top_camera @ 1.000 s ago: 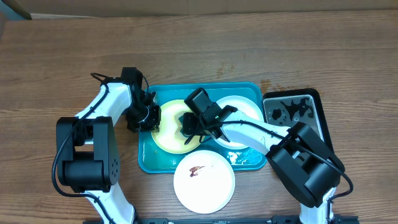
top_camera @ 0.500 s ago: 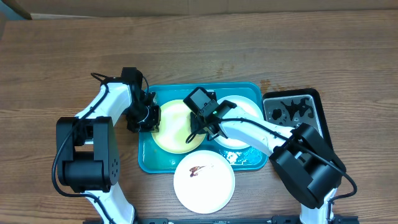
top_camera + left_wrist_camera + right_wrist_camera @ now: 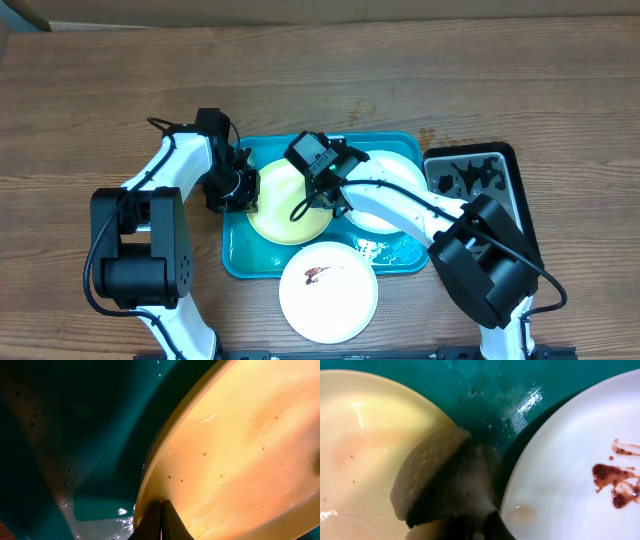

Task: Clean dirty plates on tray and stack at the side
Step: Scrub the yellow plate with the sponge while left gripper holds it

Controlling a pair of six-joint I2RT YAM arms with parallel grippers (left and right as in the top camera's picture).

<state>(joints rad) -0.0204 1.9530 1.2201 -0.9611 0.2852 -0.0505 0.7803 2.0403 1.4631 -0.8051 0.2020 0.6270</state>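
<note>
Plain wood-grain tabletop (image 3: 400, 80), turquoise tray (image 3: 340, 139) dead centre. The left tool (image 3: 161, 512) is pinched tight on the rim of the yellow-green plate (image 3: 272, 215), likely to steady it. The right tool (image 3: 472, 527) is clamped on a sponge (image 3: 440, 485) pressed at that plate's edge, apparently scrubbing. A smeared white plate (image 3: 570, 460) waits alongside in the tray, and the third plate (image 3: 328, 295) overlaps the tray's front rim.

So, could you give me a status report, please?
Left gripper shut on rim of pale yellow round plate. Right gripper shut on tan sponge at that rim. Smeared white plate beside; nothing blocking.
</note>
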